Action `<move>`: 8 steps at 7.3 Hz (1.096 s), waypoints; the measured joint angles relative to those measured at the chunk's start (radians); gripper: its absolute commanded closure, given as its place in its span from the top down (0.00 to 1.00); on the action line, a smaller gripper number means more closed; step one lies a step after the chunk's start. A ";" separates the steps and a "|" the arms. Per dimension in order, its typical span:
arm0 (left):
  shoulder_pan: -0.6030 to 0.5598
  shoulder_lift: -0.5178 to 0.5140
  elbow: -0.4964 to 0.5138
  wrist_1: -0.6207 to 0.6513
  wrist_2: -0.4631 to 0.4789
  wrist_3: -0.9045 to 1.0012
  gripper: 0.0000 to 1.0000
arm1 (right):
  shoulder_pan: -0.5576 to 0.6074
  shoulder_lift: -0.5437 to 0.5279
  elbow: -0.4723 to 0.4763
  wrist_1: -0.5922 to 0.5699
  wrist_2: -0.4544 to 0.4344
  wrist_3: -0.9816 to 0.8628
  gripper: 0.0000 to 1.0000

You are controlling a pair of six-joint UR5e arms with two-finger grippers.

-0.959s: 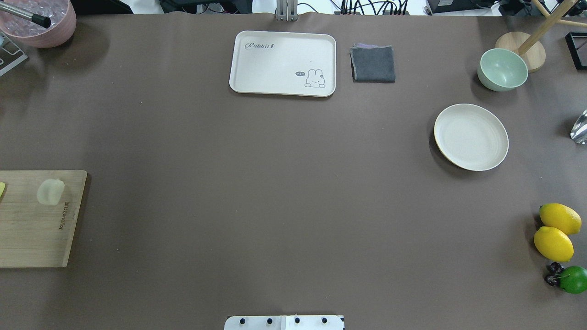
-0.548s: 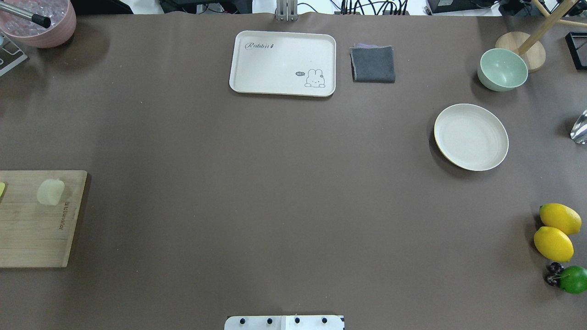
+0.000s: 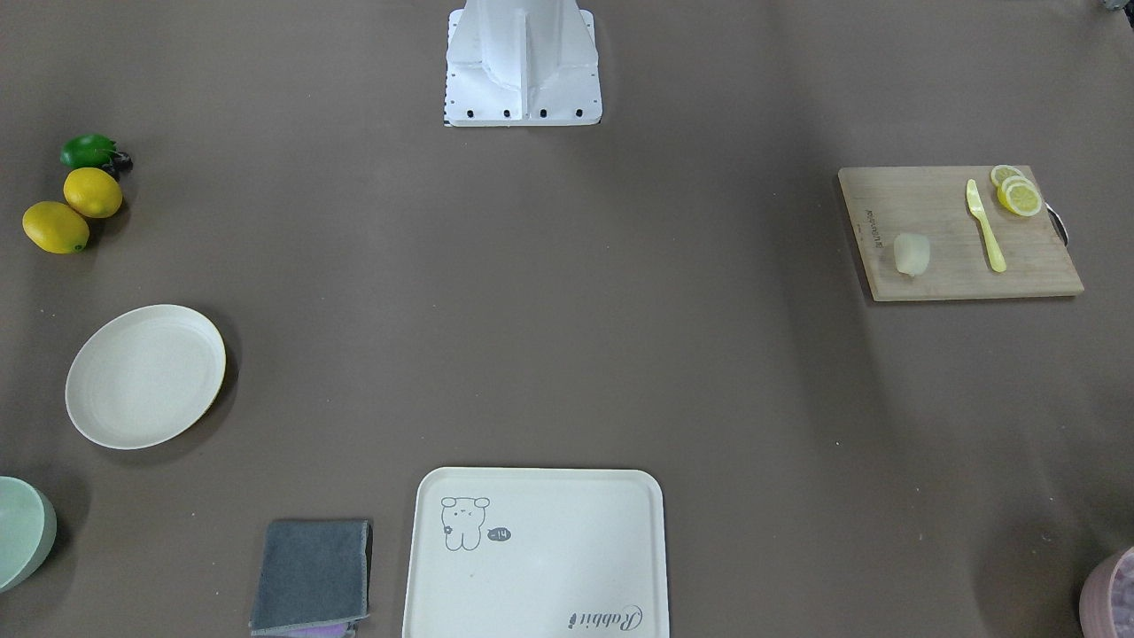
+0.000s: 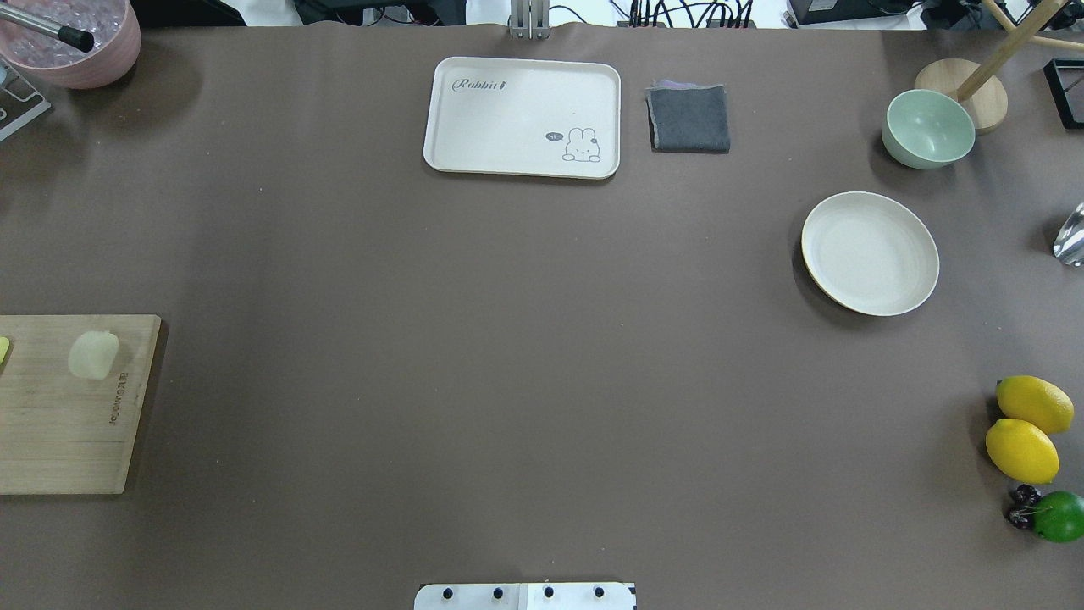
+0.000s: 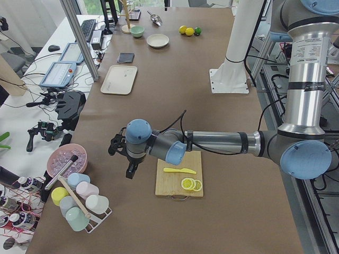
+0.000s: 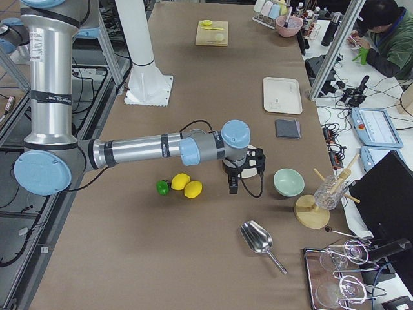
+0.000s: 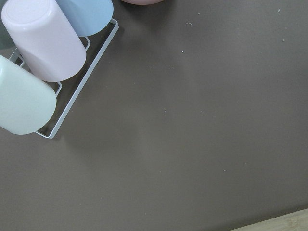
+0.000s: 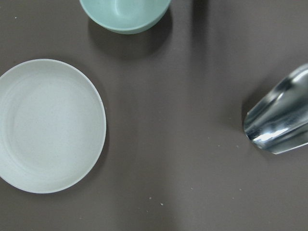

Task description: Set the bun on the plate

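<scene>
The bun [image 3: 912,253], a small pale lump, lies on the wooden cutting board [image 3: 957,266] on my left side; it also shows from overhead as the bun [image 4: 93,355]. The round cream plate [image 4: 870,252] sits empty at the far right, and is the same plate [image 3: 146,376] and plate [image 8: 48,125] in two other views. My left gripper [image 5: 121,157] hovers beside the board, over bare table near a cup rack. My right gripper [image 6: 240,181] hangs next to the plate. Both show only in side views, and both are open.
A yellow knife [image 3: 985,226] and lemon slices [image 3: 1019,195] share the board. A cream tray [image 4: 522,117], grey cloth [image 4: 688,119] and green bowl [image 4: 927,129] line the far side. Two lemons [image 4: 1025,428], a lime [image 4: 1059,517] and a metal scoop [image 8: 281,120] lie at right.
</scene>
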 measured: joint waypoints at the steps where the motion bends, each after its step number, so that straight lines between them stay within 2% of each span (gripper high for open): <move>1: -0.001 0.005 -0.002 -0.004 0.000 0.001 0.98 | -0.040 0.023 -0.006 0.009 -0.005 0.029 1.00; 3: -0.003 0.010 -0.007 -0.014 0.000 0.002 0.98 | -0.108 0.053 -0.067 0.140 -0.035 0.135 1.00; 6: -0.003 0.011 -0.007 -0.020 0.001 -0.002 0.98 | -0.251 0.068 -0.234 0.467 -0.168 0.370 1.00; 8: -0.003 0.010 -0.007 -0.020 0.001 -0.002 0.98 | -0.313 0.097 -0.300 0.546 -0.210 0.466 0.99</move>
